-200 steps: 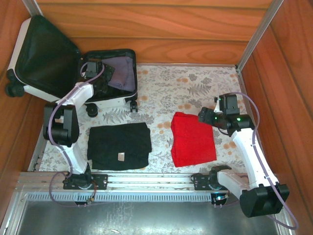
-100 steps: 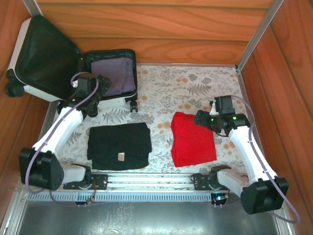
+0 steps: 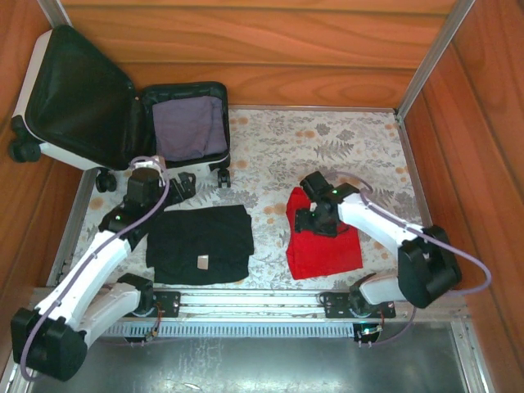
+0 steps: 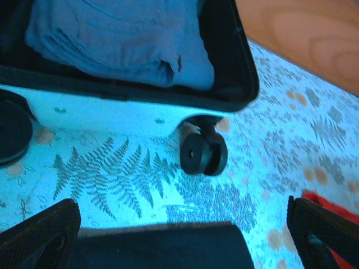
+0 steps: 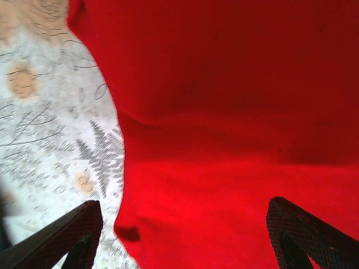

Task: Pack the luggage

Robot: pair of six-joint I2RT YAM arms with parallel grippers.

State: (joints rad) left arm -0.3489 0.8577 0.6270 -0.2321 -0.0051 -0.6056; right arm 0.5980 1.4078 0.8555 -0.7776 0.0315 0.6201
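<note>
The luggage (image 3: 78, 98) is lying open in the far left corner of the surface (image 3: 327, 139), its black-lined lid leaning back against the wooden wall and its base lying flat beside it with a folded purple-grey garment (image 3: 190, 128) inside. The left gripper (image 3: 182, 182) is hovering just in front of the base, between its wheels and the far edge of a folded black garment (image 3: 201, 243). It is holding nothing, and in the wrist view its fingers (image 4: 39, 235) are standing spread wide. That view is also showing two black wheels (image 4: 203, 154) under the white shell, on the fern-patterned cloth. Over on the right, the other arm is reaching in across a folded red garment (image 3: 327, 246), well apart from the luggage. The right gripper (image 3: 303, 221) is sitting over the garment's far left part. Its fingers (image 5: 61, 241) are standing apart too, one over the patterned cloth just off the red edge and the other over the red fabric. I cannot tell whether they are touching the cloth.
</note>
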